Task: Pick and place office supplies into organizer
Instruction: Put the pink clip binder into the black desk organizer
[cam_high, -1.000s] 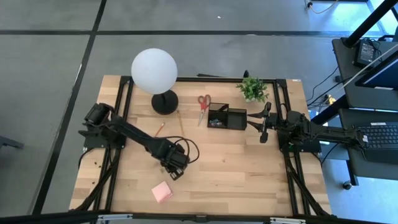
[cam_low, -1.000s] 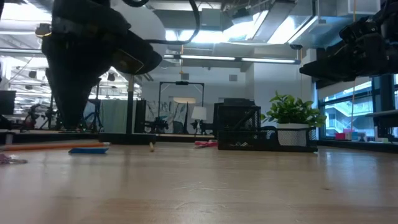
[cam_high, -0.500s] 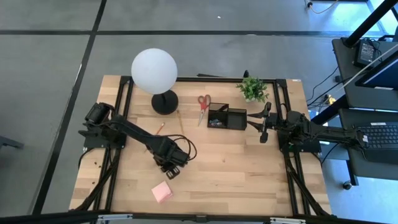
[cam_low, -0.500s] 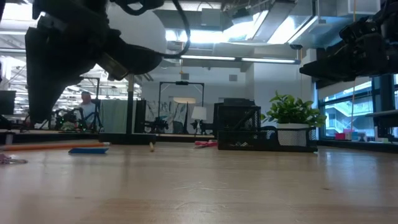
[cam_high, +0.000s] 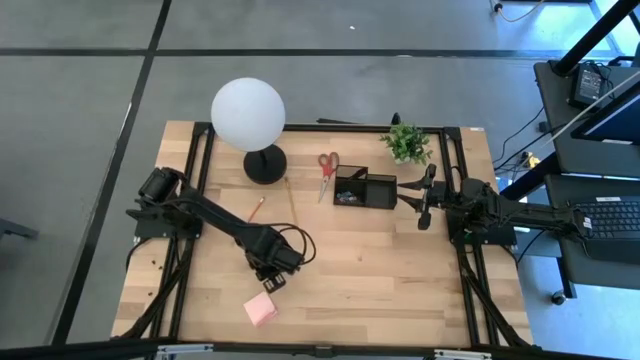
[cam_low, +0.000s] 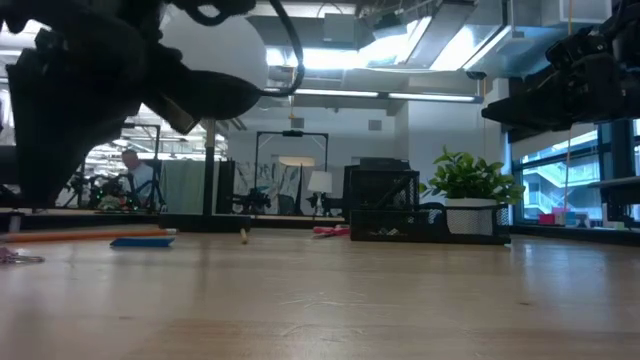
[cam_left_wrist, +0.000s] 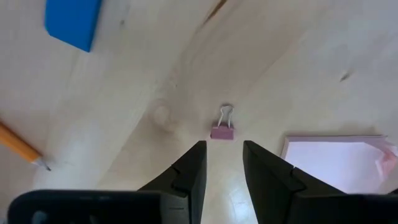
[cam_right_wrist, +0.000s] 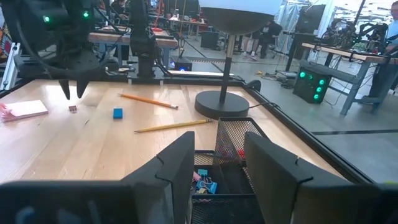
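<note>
1. We are seeing the wooden table (cam_high: 380, 270) whole only from above; at table height the left arm is cutting off part of the background.
2. We are finding the black mesh organizer (cam_high: 363, 189) near the plant (cam_high: 406, 142), its contents hard to read.
3. We are holding the left gripper (cam_left_wrist: 222, 169) spread and empty just short of a tiny pink clip (cam_left_wrist: 222, 129), beside the square pink pad (cam_left_wrist: 336, 163).
4. We are hanging the right gripper (cam_right_wrist: 217, 163) parted over the organizer, empty.
</note>
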